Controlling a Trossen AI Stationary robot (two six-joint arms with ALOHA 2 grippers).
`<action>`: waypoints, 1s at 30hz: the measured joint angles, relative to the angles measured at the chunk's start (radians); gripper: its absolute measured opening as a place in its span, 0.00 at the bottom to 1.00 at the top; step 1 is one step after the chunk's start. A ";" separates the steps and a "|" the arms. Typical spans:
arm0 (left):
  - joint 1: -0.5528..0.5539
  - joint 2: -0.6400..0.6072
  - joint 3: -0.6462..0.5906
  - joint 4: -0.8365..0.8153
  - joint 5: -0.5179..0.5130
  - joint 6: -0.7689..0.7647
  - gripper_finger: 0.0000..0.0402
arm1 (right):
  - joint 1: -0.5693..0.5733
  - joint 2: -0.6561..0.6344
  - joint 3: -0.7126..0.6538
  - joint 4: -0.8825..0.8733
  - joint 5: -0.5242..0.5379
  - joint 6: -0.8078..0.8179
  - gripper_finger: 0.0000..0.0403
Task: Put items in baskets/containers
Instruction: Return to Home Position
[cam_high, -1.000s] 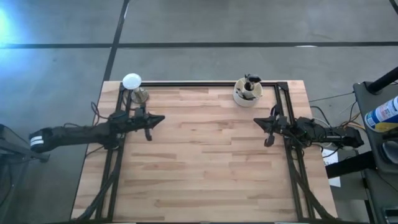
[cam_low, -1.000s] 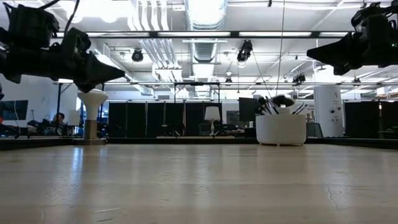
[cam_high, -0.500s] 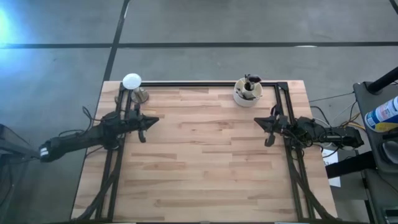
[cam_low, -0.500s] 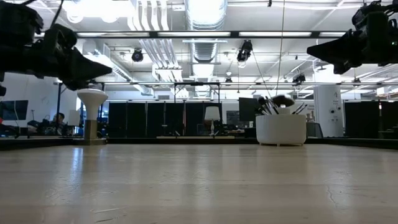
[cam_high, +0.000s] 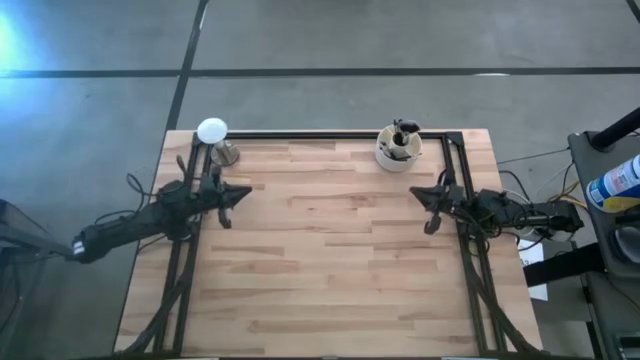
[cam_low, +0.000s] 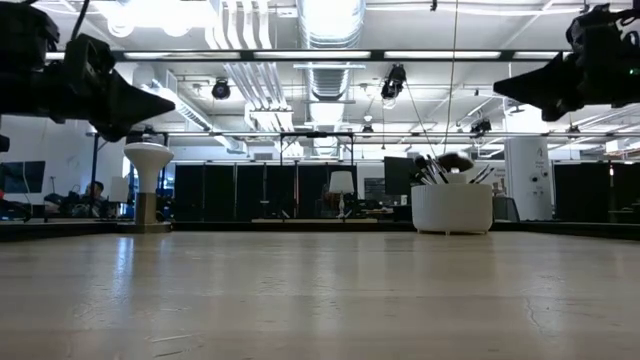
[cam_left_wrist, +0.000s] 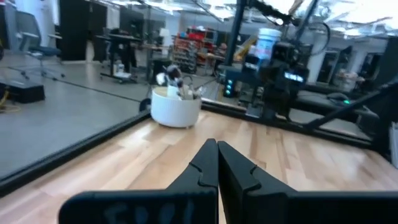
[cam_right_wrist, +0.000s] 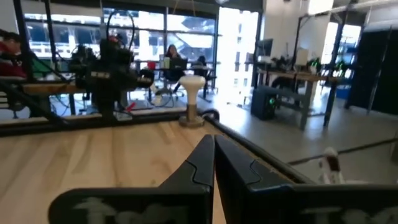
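**Both arms held high at the table's sides, brushes standing in the cup**

We see the left gripper (cam_high: 243, 191) just inside the left edge of the wooden table (cam_high: 330, 270), its arm stretched out long and low past that edge, running off at a slant toward the near left. The gripper points inward across the boards. From the low view it hangs well above the surface, tilted slightly nose-down. Its wrist camera shows the two dark fingers pressed together to a single tip, with nothing between them.

The right gripper (cam_high: 415, 192) mirrors it at the right edge, pointing inward toward the left one, with its arm folded more compactly over the side rail. It too hangs high above the table, and its fingers (cam_right_wrist: 205, 152) meet in one closed point, carrying nothing.

The cream-white cup (cam_low: 452, 208) stands at the far edge of the table, toward the right corner, nearer the right arm. The makeup brushes (cam_low: 443, 166) stand upright inside it, heads up, one of them with a wide fluffy dark head. We cannot tell which inner compartment holds which brush.

At the far left corner stands the white disc on its stand (cam_high: 212, 131), well apart from the cup.
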 joint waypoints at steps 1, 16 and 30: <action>0.000 0.002 0.000 0.000 -0.009 0.000 0.00 | 0.000 0.002 0.000 -0.004 -0.001 0.014 0.02; 0.000 0.017 0.000 -0.006 -0.025 -0.119 0.00 | 0.000 0.034 0.000 -0.040 -0.005 0.034 0.02; 0.000 0.017 0.000 -0.006 -0.025 -0.118 0.00 | 0.000 0.048 0.000 -0.039 -0.007 0.028 0.02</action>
